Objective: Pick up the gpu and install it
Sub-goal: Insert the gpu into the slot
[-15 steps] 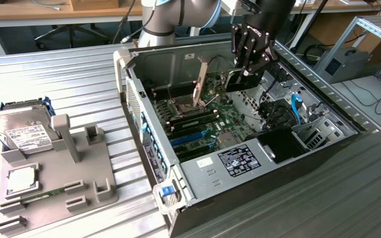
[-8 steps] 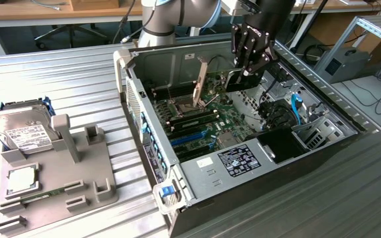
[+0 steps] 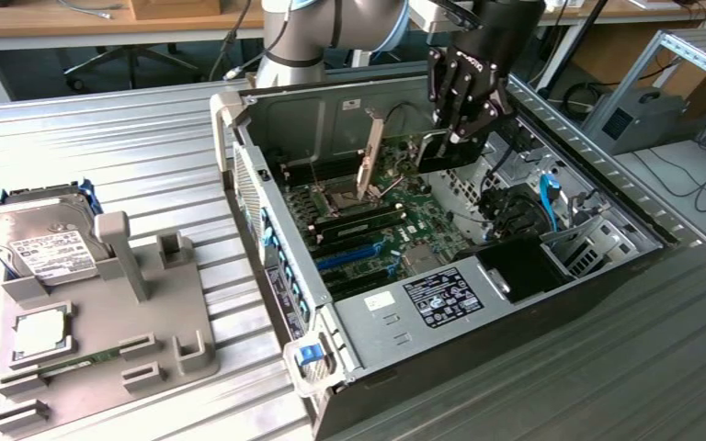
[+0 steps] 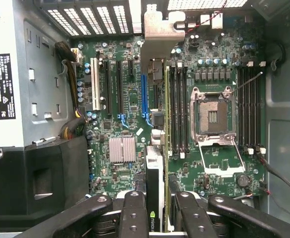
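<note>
The hand (image 3: pixel 461 129) is clenched on the graphics card (image 4: pixel 154 183), gripping it by its top edge so that it stands on edge inside the open computer case (image 3: pixel 500 354), over the motherboard (image 4: pixel 125 124) and just beside the long blue slot (image 4: pixel 144 94). Whether its lower edge touches the slot I cannot tell. To do this step well, I judge the card should stay upright and parallel to the slot, with its silver bracket (image 4: pixel 159 32) lined up at the case's rear wall, and any push should go straight down, without twisting.
</note>
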Tool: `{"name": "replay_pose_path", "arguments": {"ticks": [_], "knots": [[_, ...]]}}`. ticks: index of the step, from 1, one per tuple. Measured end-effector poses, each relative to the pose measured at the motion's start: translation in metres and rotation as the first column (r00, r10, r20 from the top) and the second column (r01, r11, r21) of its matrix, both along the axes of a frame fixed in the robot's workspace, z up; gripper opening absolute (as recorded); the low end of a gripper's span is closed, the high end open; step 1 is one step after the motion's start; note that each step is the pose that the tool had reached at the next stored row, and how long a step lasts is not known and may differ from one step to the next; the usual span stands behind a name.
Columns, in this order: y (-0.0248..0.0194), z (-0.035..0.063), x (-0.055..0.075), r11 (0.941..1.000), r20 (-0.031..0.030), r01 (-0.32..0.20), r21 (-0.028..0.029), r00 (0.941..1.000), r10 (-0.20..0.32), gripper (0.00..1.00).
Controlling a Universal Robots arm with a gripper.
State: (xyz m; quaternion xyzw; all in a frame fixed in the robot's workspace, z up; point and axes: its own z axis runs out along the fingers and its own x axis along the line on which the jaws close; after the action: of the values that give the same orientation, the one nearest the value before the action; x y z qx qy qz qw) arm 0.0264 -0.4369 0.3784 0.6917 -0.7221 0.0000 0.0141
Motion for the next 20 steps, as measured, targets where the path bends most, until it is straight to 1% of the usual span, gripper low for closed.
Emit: {"name": "replay_pose_path", "arguments": {"ticks": [3,8,14,20], "knots": [[0.0,-0.0072,0.0,1.0,0.0,0.0,0.0,1.0,0.0,0.27],[0.0,-0.0148,0.0,1.0,0.0,0.0,0.0,1.0,0.0,0.27],[0.0,-0.0188,-0.001,1.0,0.0,0.0,-0.0001,1.0,0.0,0.27],[0.0,-0.0223,-0.005,1.0,0.0,0.0,-0.0001,1.0,0.0,0.27]]}}
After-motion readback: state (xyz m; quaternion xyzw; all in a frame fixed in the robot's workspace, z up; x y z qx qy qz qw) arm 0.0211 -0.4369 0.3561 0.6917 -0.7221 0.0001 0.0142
